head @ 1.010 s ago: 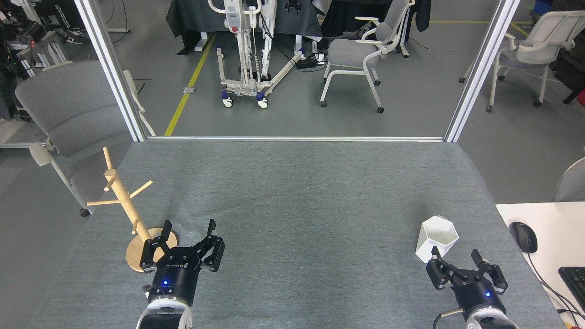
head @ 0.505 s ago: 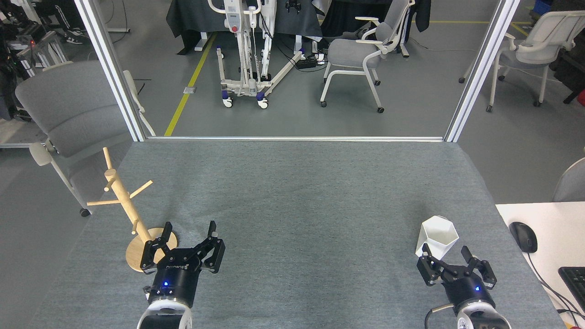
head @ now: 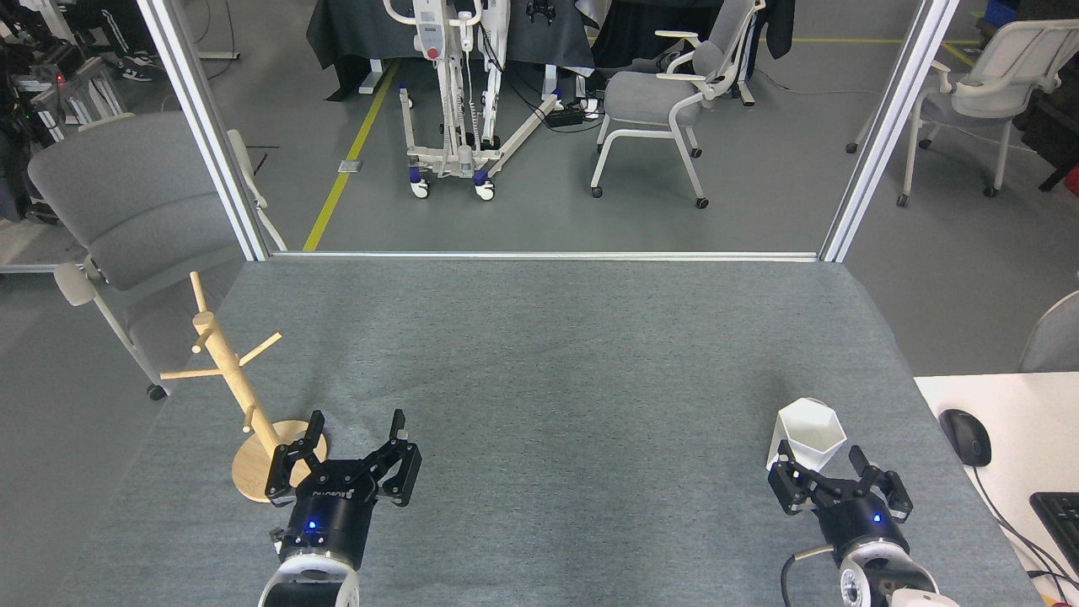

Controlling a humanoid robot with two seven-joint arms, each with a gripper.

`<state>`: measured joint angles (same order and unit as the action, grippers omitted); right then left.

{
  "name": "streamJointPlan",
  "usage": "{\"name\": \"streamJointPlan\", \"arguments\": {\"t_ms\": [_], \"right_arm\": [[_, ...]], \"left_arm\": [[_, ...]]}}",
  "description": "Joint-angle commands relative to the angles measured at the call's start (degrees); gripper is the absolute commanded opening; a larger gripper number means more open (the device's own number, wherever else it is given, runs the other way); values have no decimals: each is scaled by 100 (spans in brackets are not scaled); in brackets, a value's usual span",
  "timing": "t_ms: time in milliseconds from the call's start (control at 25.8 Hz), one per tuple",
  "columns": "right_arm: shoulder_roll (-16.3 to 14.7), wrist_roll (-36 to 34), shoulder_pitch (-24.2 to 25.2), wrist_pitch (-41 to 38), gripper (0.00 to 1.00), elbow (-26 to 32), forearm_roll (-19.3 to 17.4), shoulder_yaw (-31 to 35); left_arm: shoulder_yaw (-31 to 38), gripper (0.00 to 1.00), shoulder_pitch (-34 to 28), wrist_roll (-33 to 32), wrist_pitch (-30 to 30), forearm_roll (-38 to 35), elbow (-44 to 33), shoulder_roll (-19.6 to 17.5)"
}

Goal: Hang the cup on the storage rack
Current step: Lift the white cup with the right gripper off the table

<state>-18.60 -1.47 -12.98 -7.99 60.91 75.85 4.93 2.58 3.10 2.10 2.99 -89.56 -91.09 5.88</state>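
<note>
Cup (head: 809, 433) is sitting upright on the grey table mat (head: 556, 362), at roughly 4 o'clock from the mat's centre, near the right edge. Hexagonal rim is facing up, nothing on it.

Right gripper (head: 820, 460) is hovering just below the cup, at the cup's 6 o'clock, fingers spread wide and pointing toward 12. Fingertips are overlapping the cup's lower edge in the head view; can't tell if they're touching. Not gripping anything.

Storage rack (head: 240, 388) is standing on the mat's left edge, around 8 o'clock from centre, post leaning toward 11 in this view, all pegs bare. Well apart from the cup.

Left gripper (head: 356, 428) is sitting at the rack's 4 o'clock, fingers wide and holding nothing. Its left finger (head: 291, 459) is overlapping the rack's disc base in the view; contact unclear.

Mouse (head: 965, 437) and keyboard (head: 1060, 523) are lying on the white desk (head: 1011, 421) at 3 o'clock of the cup.
</note>
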Motion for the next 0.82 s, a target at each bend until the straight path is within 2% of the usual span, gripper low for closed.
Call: {"name": "streamJointPlan", "arguments": {"t_ms": [0,505,777], "right_arm": [[6,-3,-100,-1,100,-150,0,-1],[32,-3,-838,104,100,-1002,9,-132],[41,-3,-882,95,99,-1126,9,-132]], "left_arm": [[-74,100,-11,1,0,-9,4,-8],[-214,100,-108,1,-18,-9,13,10],[-223,100,-160,1,-26,-9,22,10]]}}
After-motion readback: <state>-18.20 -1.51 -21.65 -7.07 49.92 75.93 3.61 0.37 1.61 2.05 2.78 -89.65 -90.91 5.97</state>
